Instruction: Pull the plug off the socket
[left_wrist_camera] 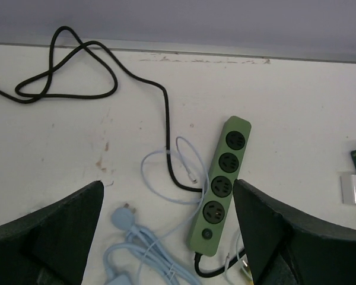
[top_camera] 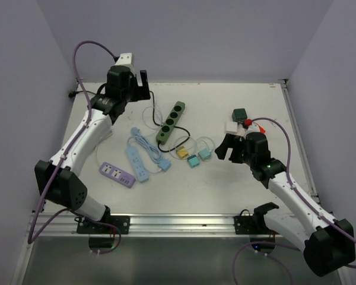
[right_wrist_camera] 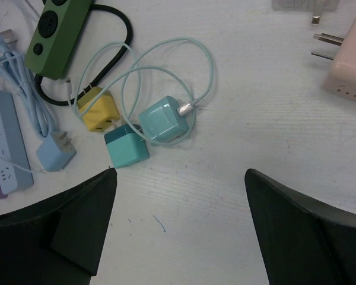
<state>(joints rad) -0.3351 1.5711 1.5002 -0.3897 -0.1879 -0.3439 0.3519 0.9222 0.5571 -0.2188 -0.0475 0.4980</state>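
1. The socket [top_camera: 170,122] is lying flat on the white table [top_camera: 225,190], a little left of the middle and set at a slant, with its far end pointing towards the back wall.
2. In the left wrist view, the socket [left_wrist_camera: 222,184] is showing four round outlets face up in a row, with a small round button at its near end.
3. A black cord [left_wrist_camera: 167,124] is leaving that near end, curling beside the strip and running off to a loose loop at the far left of the table.
4. The left gripper [top_camera: 143,82] is hanging above the back left part of the table, a short way from the socket. Its jaws are standing wide [left_wrist_camera: 167,190], with nothing between them.
5. The right gripper [top_camera: 225,148] is sitting low over the right half of the table, also clear of the socket. Its jaws are spread wide [right_wrist_camera: 181,178] and gripping nothing.
6. A yellow charger [right_wrist_camera: 99,110] and two teal chargers – one darker [right_wrist_camera: 126,148], one lighter [right_wrist_camera: 163,119] – are lying bunched together just beside the socket's near end, with a pale thin cable [right_wrist_camera: 207,65] looping around them.
7. A light blue strip [top_camera: 136,163] and a purple strip [top_camera: 117,174] are lying side by side near the left arm.
8. A pink adapter [right_wrist_camera: 350,65] is resting at the right edge of the right wrist view, prongs pointing left
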